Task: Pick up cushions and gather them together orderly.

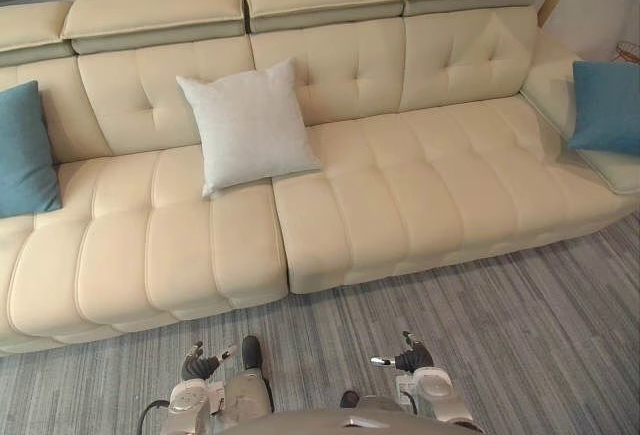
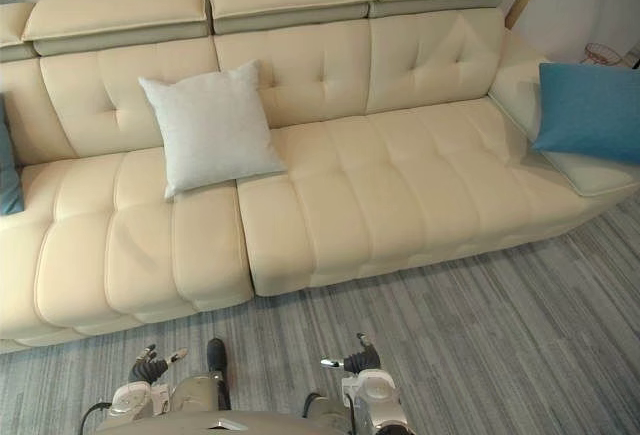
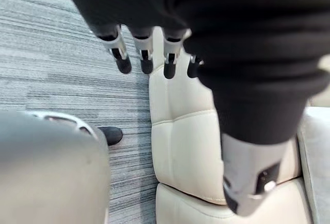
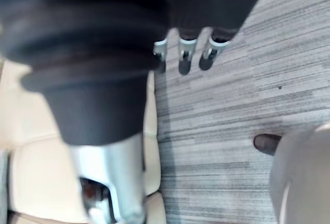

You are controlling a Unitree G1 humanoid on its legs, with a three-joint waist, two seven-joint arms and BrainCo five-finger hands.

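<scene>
The sofa (image 1: 400,175) is cream, tufted in a grid. The middle cushion (image 1: 247,125) is pale grey-white, while the left cushion (image 1: 22,150) and right cushion (image 1: 607,105) are teal. The floor (image 1: 520,335) is streaked grey.

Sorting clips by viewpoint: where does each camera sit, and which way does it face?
Left eye view: on the head, facing down at the sofa, white cushion, left blue cushion, right blue cushion; left robot hand and right robot hand at bottom.
Right eye view: beside it, sharing that scene.
Left wrist view: on the left wrist, looking along open fingers at carpet and sofa front.
Right wrist view: on the right wrist, sharing carpet and sofa front.
</scene>
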